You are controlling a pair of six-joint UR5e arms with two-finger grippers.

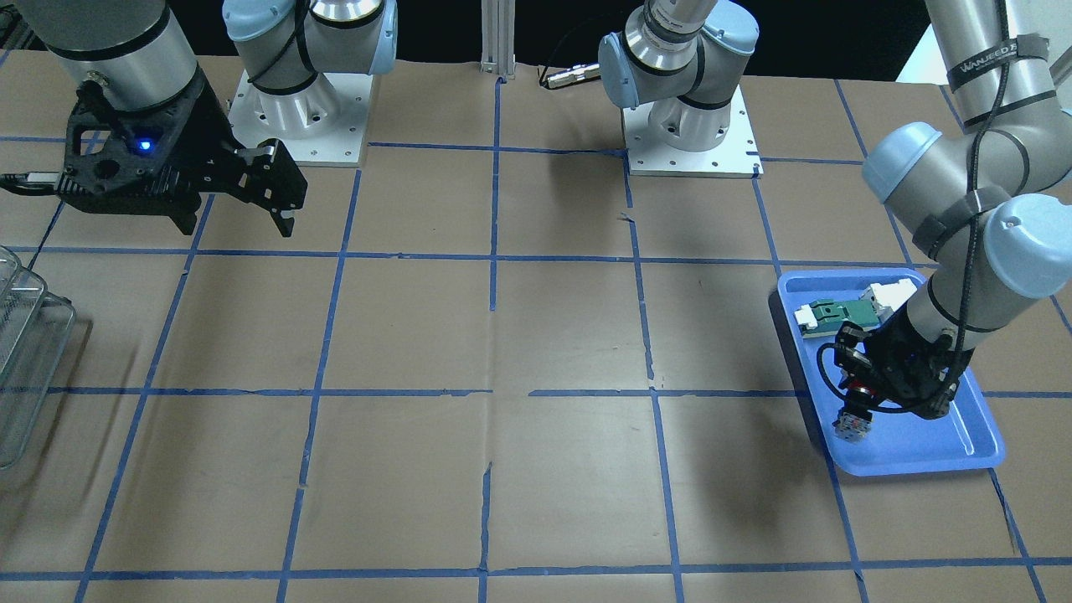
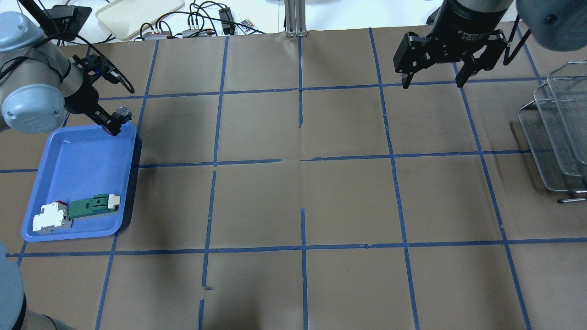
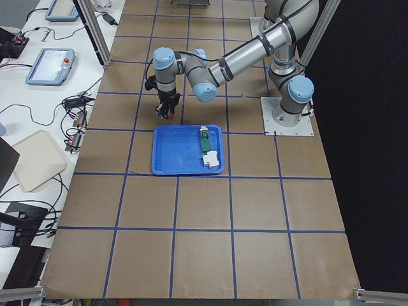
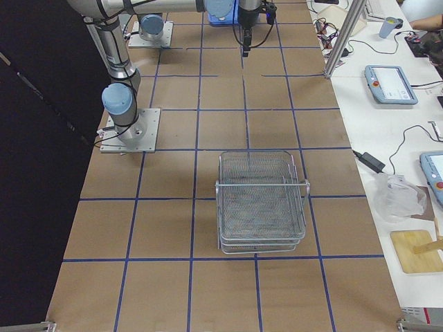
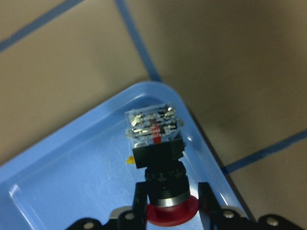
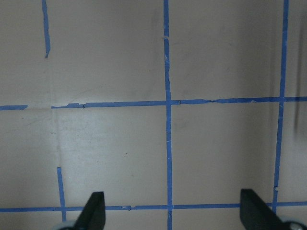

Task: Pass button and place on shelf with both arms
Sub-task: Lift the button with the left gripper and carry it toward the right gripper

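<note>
My left gripper [image 5: 170,203] is shut on the button [image 5: 156,158], pinching it by the red cap, with the clear block pointing away from the wrist. It holds the button over a corner of the blue tray [image 2: 78,156]. The overhead view shows this gripper [image 2: 110,124] and the button [image 2: 123,112] at the tray's far right corner, and the front view shows the button [image 1: 852,423] too. My right gripper [image 2: 432,84] is open and empty, high over the table's far right. The wire-mesh shelf [image 2: 559,133] stands at the right edge, apart from both grippers.
In the blue tray's near end lie a green-and-white flat part [image 2: 94,206] and a white block with red [image 2: 51,217]. The table is brown paper with a blue tape grid. The arm bases [image 1: 297,117] stand at the robot's side of the table.
</note>
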